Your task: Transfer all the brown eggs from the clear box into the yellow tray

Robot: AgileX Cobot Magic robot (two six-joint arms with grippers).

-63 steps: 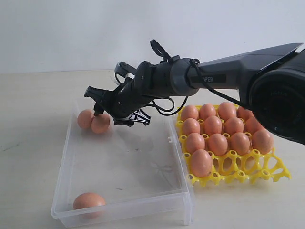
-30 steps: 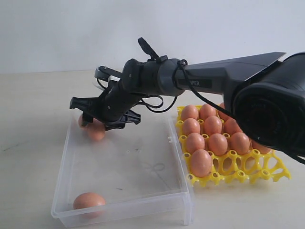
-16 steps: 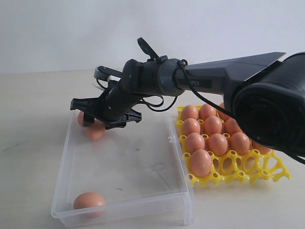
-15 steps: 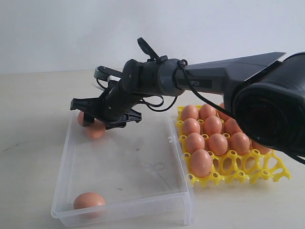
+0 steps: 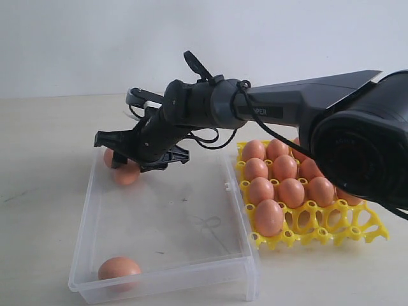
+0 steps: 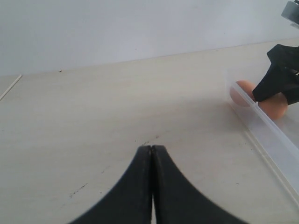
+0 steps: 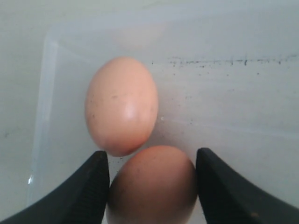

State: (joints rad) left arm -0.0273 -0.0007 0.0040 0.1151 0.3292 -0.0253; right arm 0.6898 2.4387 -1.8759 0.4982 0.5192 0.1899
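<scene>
The right arm (image 5: 287, 105) reaches across the clear box (image 5: 159, 280) to its far left corner, where two brown eggs (image 5: 126, 174) lie touching each other on the box floor. The right claw (image 5: 127, 166) is lowered over the one nearer the box's middle (image 7: 152, 186). Its two black fingers (image 7: 96, 186) stand one on each side of that egg, close against its flanks. The right wrist view does not settle whether they are already squeezing it or only flanking it. The second egg of the pair (image 7: 121, 105) lies closest to the corner walls, just past the fingertips and outside the claw. A third egg (image 5: 118, 268) sits alone in the near left corner of the box, well apart from the other two; the rest of the box floor is bare. The yellow tray (image 5: 319, 233) stands on the surface (image 5: 38, 191) just beside the right edge of the box. Its far rows hold eggs (image 5: 291, 191), and one egg (image 5: 269, 217) fills the left cup of the near row, while the arm hides the tray's far right corner. The left claw (image 6: 152, 148) hangs over the bare surface outside the box's left wall (image 6: 266, 135), its fingers pressed together with nothing between them.
</scene>
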